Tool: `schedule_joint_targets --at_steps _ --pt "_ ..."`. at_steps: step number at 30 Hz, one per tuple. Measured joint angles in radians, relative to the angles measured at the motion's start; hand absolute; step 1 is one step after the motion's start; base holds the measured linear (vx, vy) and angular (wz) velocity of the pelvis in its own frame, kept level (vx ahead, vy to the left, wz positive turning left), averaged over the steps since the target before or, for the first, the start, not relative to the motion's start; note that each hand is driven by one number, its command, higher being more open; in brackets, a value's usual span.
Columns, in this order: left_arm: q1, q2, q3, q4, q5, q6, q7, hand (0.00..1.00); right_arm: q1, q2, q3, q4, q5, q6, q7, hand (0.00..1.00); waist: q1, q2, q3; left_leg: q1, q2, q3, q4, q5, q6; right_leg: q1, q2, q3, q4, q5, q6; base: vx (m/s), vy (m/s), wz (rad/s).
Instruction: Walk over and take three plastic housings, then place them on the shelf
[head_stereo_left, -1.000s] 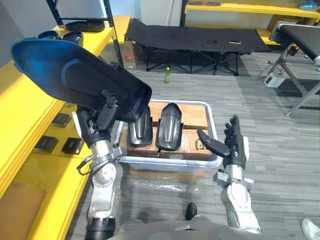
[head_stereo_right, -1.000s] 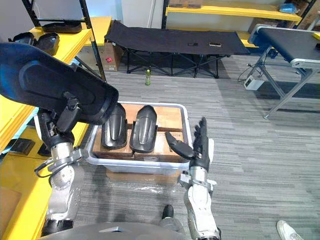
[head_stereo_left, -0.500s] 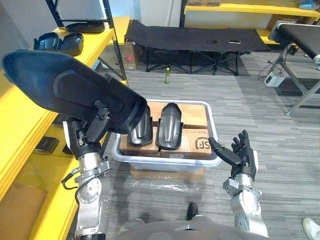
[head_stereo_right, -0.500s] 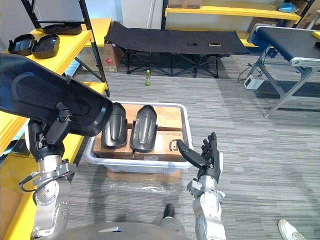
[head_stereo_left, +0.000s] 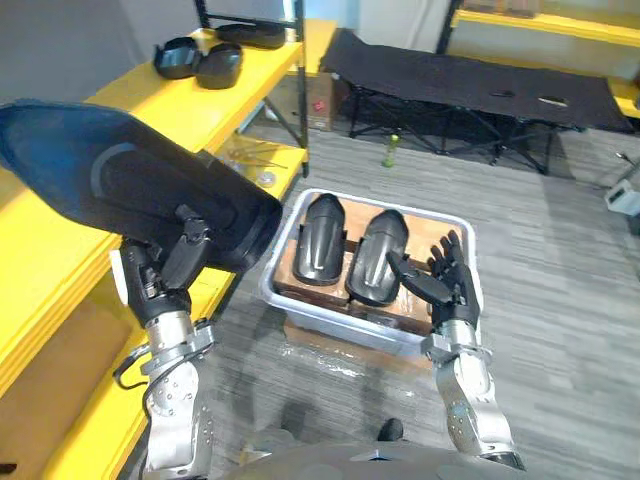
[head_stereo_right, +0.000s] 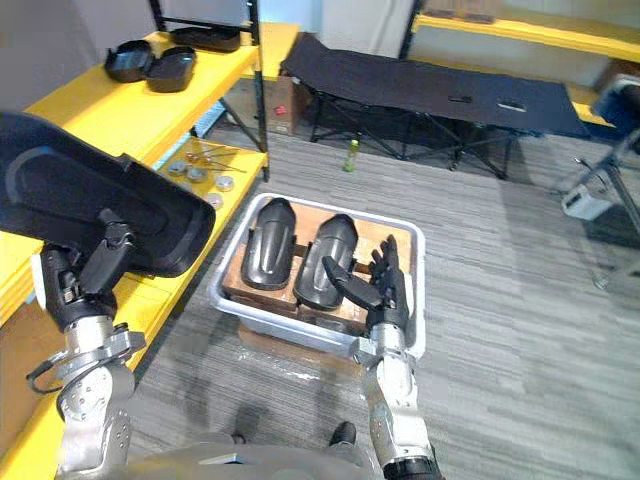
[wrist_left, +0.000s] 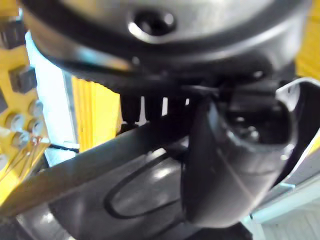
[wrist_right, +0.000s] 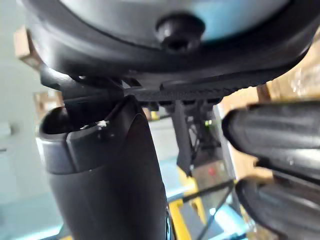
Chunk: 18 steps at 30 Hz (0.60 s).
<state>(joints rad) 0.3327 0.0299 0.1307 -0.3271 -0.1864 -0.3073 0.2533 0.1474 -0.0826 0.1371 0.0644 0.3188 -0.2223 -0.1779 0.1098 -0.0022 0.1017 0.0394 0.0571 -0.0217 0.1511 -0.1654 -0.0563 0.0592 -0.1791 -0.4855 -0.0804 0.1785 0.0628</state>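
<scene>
My left hand (head_stereo_left: 160, 283) is shut on a large black plastic housing (head_stereo_left: 120, 190), held up above the yellow shelf's (head_stereo_left: 45, 265) edge at the left; in the left wrist view the thumb (wrist_left: 225, 165) presses its rim. A white bin (head_stereo_left: 300, 315) on the floor holds two more black housings (head_stereo_left: 322, 238) (head_stereo_left: 372, 257), lying side by side on cardboard. Over the bin's near right corner, my right hand (head_stereo_left: 447, 290) is open with straight fingers, beside the right housing and apart from it. Three further housings (head_stereo_right: 150, 62) rest on the shelf's upper level.
A black folding cot (head_stereo_left: 470, 85) stands at the back with a green bottle (head_stereo_left: 391, 150) on the floor before it. Small round metal parts (head_stereo_right: 205, 172) lie on the lower yellow shelf board. Grey carpet floor (head_stereo_left: 560, 300) stretches to the bin's right.
The camera has swung, so the whole scene has shifted. My right hand now sits nearer the bin, beside the right housing. My left hand still holds the big housing.
</scene>
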Motion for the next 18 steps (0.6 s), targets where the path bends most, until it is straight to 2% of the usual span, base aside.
schedule_joint_targets --at_steps 1,5,9,15,16,17,18 --pt "0.003 0.000 0.006 0.000 0.000 0.000 -0.002 0.00 -0.006 -0.001 0.008 0.000 0.000 0.002 0.002 1.00 0.003 0.000 0.000 -0.001 0.000 -0.003 0.000 0.000 0.000 0.002 -0.001 -0.004 0.000 -0.001 0.000 -0.02 0.013 0.38" --pt "0.057 -0.003 0.062 -0.002 -0.012 0.000 -0.026 0.00 -0.075 -0.003 0.105 0.010 0.003 0.052 0.086 1.00 0.053 -0.011 -0.003 -0.018 -0.014 -0.031 0.003 0.005 0.004 0.008 -0.013 -0.031 0.000 -0.012 0.012 -0.02 0.018 0.28" --pt "0.080 -0.003 0.072 -0.006 -0.012 0.000 -0.070 0.00 -0.088 -0.013 0.144 0.015 0.002 0.093 0.172 1.00 0.074 -0.021 -0.002 -0.020 -0.012 -0.039 0.006 0.004 0.002 0.016 -0.011 -0.036 0.000 -0.020 0.011 -0.01 0.010 0.07" --pt "0.103 0.012 0.040 -0.070 -0.007 0.000 -0.114 0.00 -0.089 -0.096 0.149 0.015 0.001 0.132 0.221 1.00 0.068 -0.034 0.005 -0.053 0.007 -0.039 0.072 -0.018 -0.011 0.020 0.015 -0.041 0.001 -0.027 0.000 -0.01 0.003 0.04" --pt "0.096 0.019 0.030 -0.069 -0.007 0.002 -0.120 0.00 -0.090 -0.111 0.145 0.014 0.001 0.132 0.233 1.00 0.045 -0.034 0.006 -0.082 0.016 -0.020 0.095 -0.015 -0.015 0.021 0.016 -0.069 0.001 -0.030 -0.003 -0.04 -0.003 0.63" --pt "0.084 0.022 0.018 -0.068 -0.007 0.005 -0.130 0.00 -0.085 -0.120 0.136 0.014 0.002 0.132 0.243 1.00 0.024 -0.033 0.010 -0.110 0.035 0.047 0.113 -0.003 -0.018 0.026 0.011 -0.103 0.001 -0.032 -0.002 -0.04 0.018 0.75" --pt "0.077 0.023 0.010 -0.067 -0.007 0.005 -0.135 0.00 -0.080 -0.122 0.126 0.014 0.001 0.132 0.246 1.00 0.018 -0.032 0.015 -0.116 0.045 0.086 0.116 0.001 -0.017 0.032 0.008 -0.119 0.001 -0.034 -0.003 -0.06 0.042 0.88"
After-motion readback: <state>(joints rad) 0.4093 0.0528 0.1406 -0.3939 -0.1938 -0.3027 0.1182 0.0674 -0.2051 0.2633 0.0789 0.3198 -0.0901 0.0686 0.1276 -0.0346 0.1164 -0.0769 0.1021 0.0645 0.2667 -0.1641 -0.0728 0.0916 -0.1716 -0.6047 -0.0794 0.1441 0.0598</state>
